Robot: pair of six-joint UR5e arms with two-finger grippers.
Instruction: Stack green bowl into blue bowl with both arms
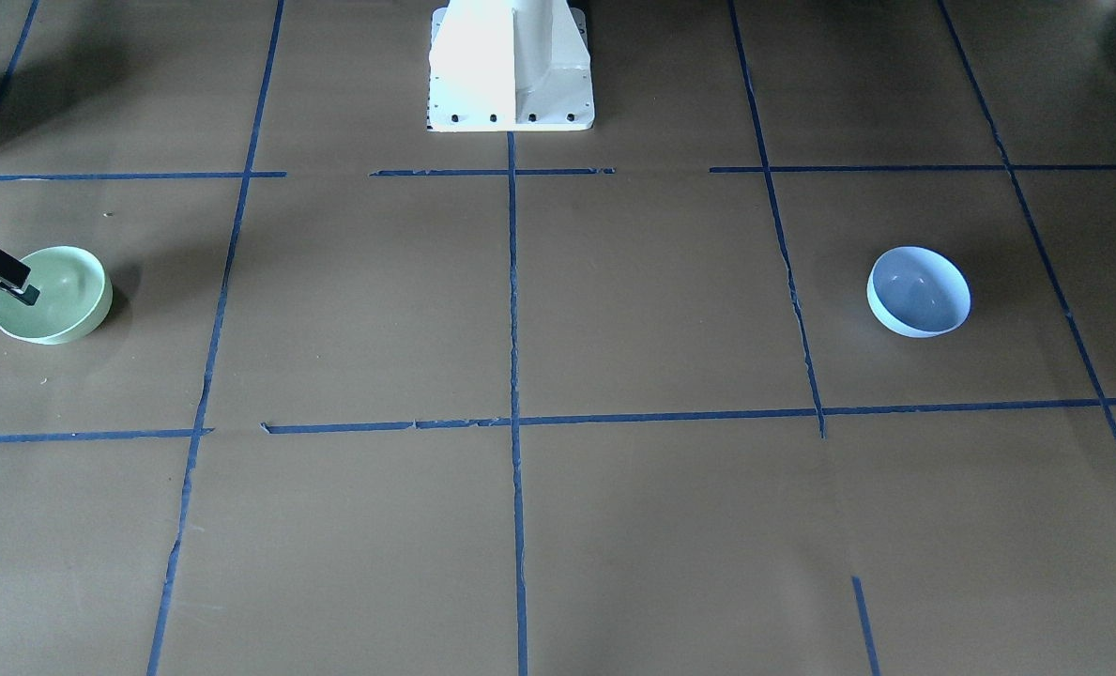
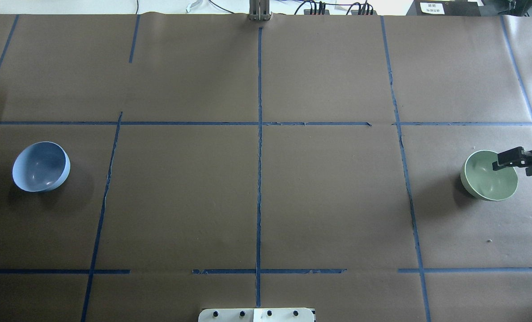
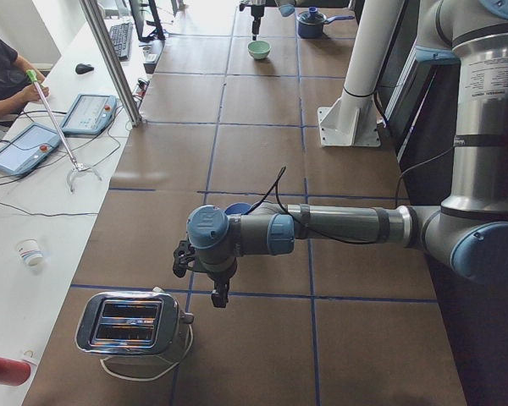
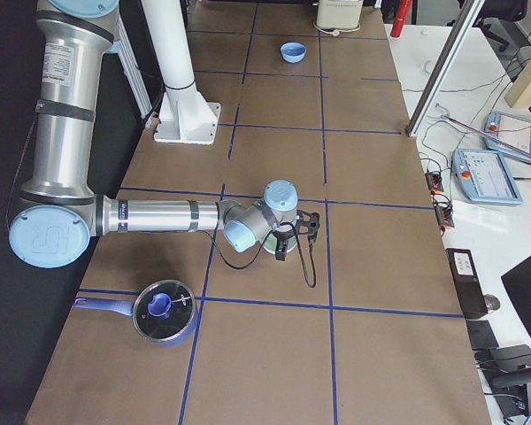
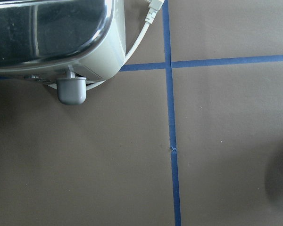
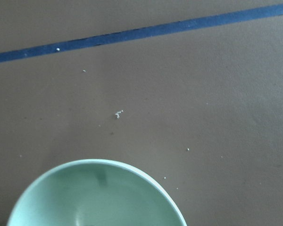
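The green bowl (image 2: 487, 181) stands upright at the table's right end; it also shows in the front view (image 1: 55, 296) and the right wrist view (image 6: 99, 197). My right gripper (image 2: 516, 163) hangs over its outer rim and looks open, with one finger (image 2: 507, 158) above the bowl's inside; no grasp shows. The blue bowl (image 2: 41, 166) sits upright at the left end, also seen in the front view (image 1: 919, 291). My left gripper (image 3: 203, 279) hovers beside the toaster, away from the blue bowl; it is open.
A chrome toaster (image 3: 131, 326) with a white cord stands near my left gripper, also in the left wrist view (image 5: 52, 37). A lidded blue pot (image 4: 164, 310) stands near my right arm. The white pedestal (image 1: 511, 66) is at mid table.
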